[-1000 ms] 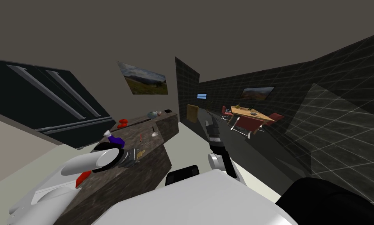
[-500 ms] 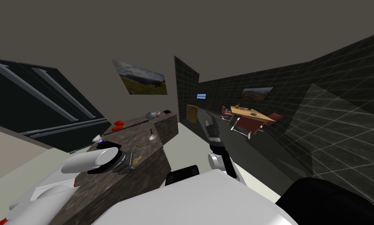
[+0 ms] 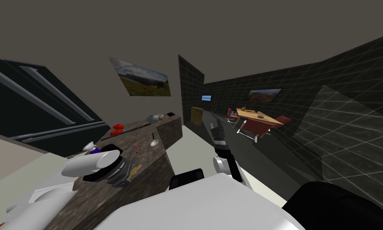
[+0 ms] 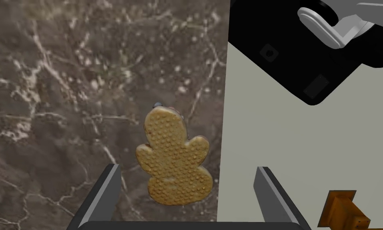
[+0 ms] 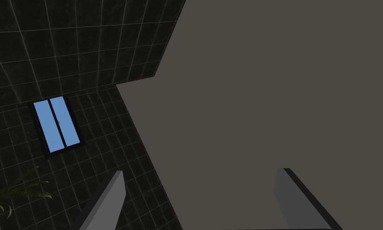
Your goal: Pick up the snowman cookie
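Observation:
The snowman cookie (image 4: 172,159) is tan and dimpled and lies flat on the dark marbled counter (image 4: 58,100), close to its edge. My left gripper (image 4: 186,187) hangs over it, open, with the cookie between the fingers (image 4: 106,187) and nearer one of them, neither pressing it. In the head view the left gripper (image 3: 122,175) is at the counter's near edge with the cookie (image 3: 135,170) just past it. My right gripper (image 3: 216,131) is raised to the right of the counter, and the right wrist view shows the right gripper (image 5: 198,195) open and holding nothing.
Farther along the counter (image 3: 162,127) lie a red pen (image 3: 137,147), a spoon (image 3: 154,139), red items (image 3: 116,129), a bowl (image 3: 154,118) and a purple thing (image 3: 94,151). Pale floor (image 4: 266,131) drops off beside the cookie. A dining table (image 3: 256,115) stands far right.
The head view has shifted, so the counter and its things sit lower and to the left. My left hand stays over the cookie. The right arm has not moved.

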### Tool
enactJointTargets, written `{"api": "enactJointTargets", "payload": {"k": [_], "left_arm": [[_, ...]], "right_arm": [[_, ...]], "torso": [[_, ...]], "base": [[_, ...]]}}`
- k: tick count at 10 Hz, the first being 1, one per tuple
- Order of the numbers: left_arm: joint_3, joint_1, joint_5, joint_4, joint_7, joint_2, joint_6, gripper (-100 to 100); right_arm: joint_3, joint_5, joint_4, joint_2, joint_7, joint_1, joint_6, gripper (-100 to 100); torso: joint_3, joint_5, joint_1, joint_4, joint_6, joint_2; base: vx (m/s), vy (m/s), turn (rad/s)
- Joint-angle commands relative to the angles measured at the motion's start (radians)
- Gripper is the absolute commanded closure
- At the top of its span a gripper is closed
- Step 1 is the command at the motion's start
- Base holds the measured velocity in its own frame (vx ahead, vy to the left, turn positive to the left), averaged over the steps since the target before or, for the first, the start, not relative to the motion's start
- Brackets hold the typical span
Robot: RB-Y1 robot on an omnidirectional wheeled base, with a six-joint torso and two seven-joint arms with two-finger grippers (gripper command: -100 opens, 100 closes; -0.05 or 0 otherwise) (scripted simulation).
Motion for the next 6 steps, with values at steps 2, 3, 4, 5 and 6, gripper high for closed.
{"api": "enactJointTargets", "payload": {"k": [2, 3, 4, 5, 6], "left_arm": [[0.000, 0.001, 0.000, 0.000, 0.001, 0.000, 0.004, 0], [-0.010, 0.001, -0.015, 0.031, -0.013, -0.009, -0.027, -100], [-0.015, 0.001, -0.023, 0.046, -0.020, -0.014, -0.042, -100], [-0.020, 0.002, -0.031, 0.062, -0.027, -0.018, -0.058, -100], [-0.025, 0.002, -0.039, 0.077, -0.034, -0.023, -0.073, -100]], "right_arm": [[0.000, 0.000, 0.000, 0.000, 0.000, 0.000, 0.000, 0], [0.000, 0.000, 0.000, 0.000, 0.000, 0.000, 0.000, 0], [0.000, 0.000, 0.000, 0.000, 0.000, 0.000, 0.000, 0], [0.000, 0.000, 0.000, 0.000, 0.000, 0.000, 0.000, 0], [0.000, 0.000, 0.000, 0.000, 0.000, 0.000, 0.000, 0]], "torso": [[0.001, 0.000, 0.000, 0.000, 0.000, 0.001], [0.001, 0.000, 0.000, 0.000, 0.000, 0.001], [0.001, 0.000, 0.000, 0.000, 0.000, 0.002], [0.001, 0.000, 0.000, 0.001, 0.000, 0.002], [0.001, 0.000, 0.000, 0.001, 0.000, 0.002]], "base": [[0.000, 0.000, 0.000], [-0.007, -0.006, -0.025], [-0.014, -0.008, -0.023], [-0.013, -0.006, -0.017], [-0.014, -0.005, -0.017]]}}
